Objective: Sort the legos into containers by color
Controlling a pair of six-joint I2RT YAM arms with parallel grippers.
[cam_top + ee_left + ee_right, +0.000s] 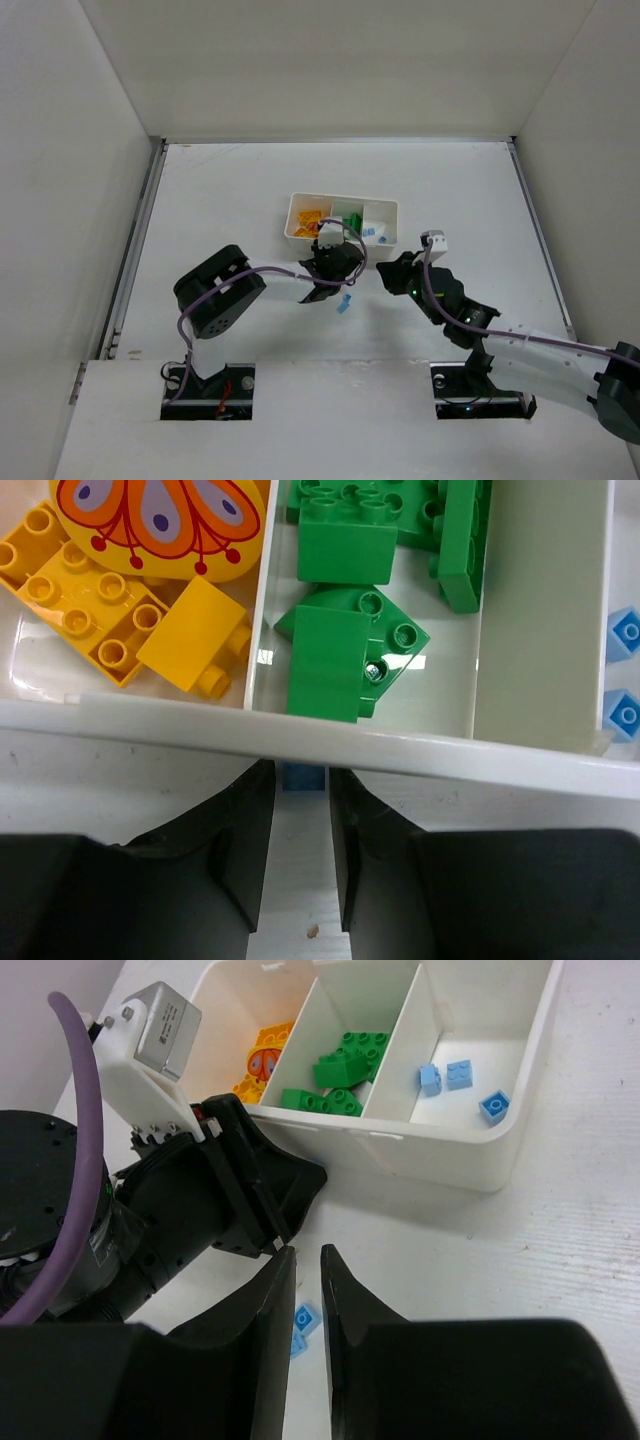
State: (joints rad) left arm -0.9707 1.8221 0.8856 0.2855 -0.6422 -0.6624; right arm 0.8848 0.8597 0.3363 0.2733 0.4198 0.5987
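Surface (220,200) in white carries one long tray (430,1155) with three compartments. Yellow-orange bricks (110,630) lie in the left one, green bricks (345,655) in the middle and small blue bricks (460,1073) in the right.

The left claw (303,792) hangs just outside the tray's near wall, about where the yellow and green compartments meet. It is closing on a tiny blue brick (302,776), right at the fingertips. The right claw (308,1255) hovers near it, jaws drawn almost together with nothing between them. Through that slit, loose blue bricks (306,1318) show on the surface below.

These pieces look like hard, glossy plastic, so they are probably very light, rigid and not fragile, but slick. The larger yellow and green ones offer broad flat sides. The blue ones are the awkward kind, so small that a slightly skewed pinch could twist them or squirt them out.

The safest hold is likely across two opposite flat side walls, low on the body rather than on the studs. The brick between the left fingertips belongs in the right compartment, well to the side of where it now lies.
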